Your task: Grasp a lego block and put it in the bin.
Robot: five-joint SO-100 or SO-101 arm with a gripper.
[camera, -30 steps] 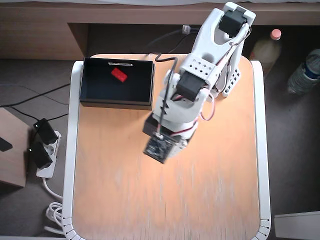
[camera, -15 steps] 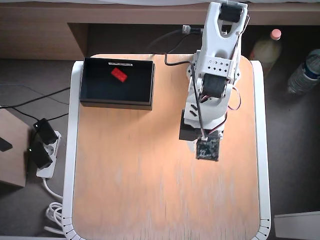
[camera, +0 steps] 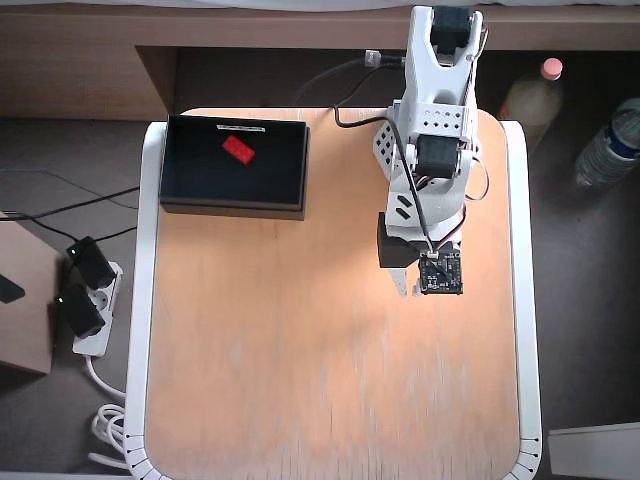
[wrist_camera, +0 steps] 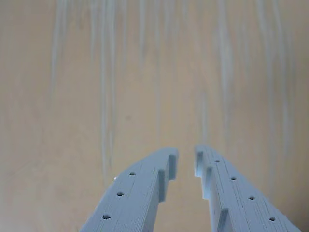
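The red lego block (camera: pixel 238 148) lies inside the black bin (camera: pixel 180 165) at the table's far left in the overhead view, near the bin's back wall. My gripper (camera: pixel 407 288) hangs over the bare wooden table to the right of the middle, well away from the bin. In the wrist view the gripper (wrist_camera: pixel 187 157) shows two pale blue fingers (wrist_camera: pixel 145 188) with a narrow gap between the tips. Nothing is held between them, and only table wood lies below. The block and the bin are out of the wrist view.
The wooden table (camera: pixel 300 380) has a white rim. The arm's base (camera: pixel 440 60) stands at the back right. Two bottles (camera: pixel 530 95) stand beyond the right edge, and a power strip (camera: pixel 85 300) with cables lies on the floor at the left.
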